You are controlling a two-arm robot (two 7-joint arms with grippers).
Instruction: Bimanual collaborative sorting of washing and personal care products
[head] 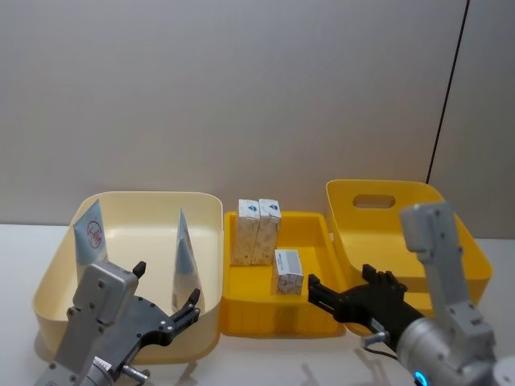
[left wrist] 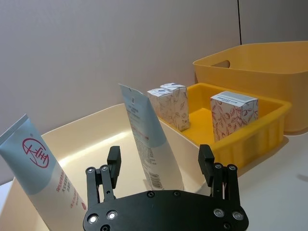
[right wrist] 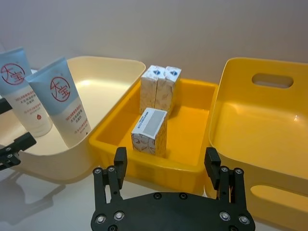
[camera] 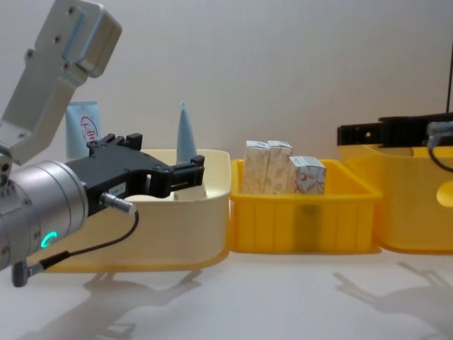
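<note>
Two squeeze tubes stand upright in the cream bin. Three white cartons sit in the yellow tray just beside it, between the cream bin and a deeper yellow bin. The tubes look tippy (tall, with a narrow footing), so a finger of the left claw brushing one on the way in would likely topple it. The lone front carton could likewise be knocked over or skid if the right claw closes off-centre. Both claws are spread wide, holding and touching nothing. The left hovers at the cream bin's near rim, the right just before the tray's front wall.
</note>
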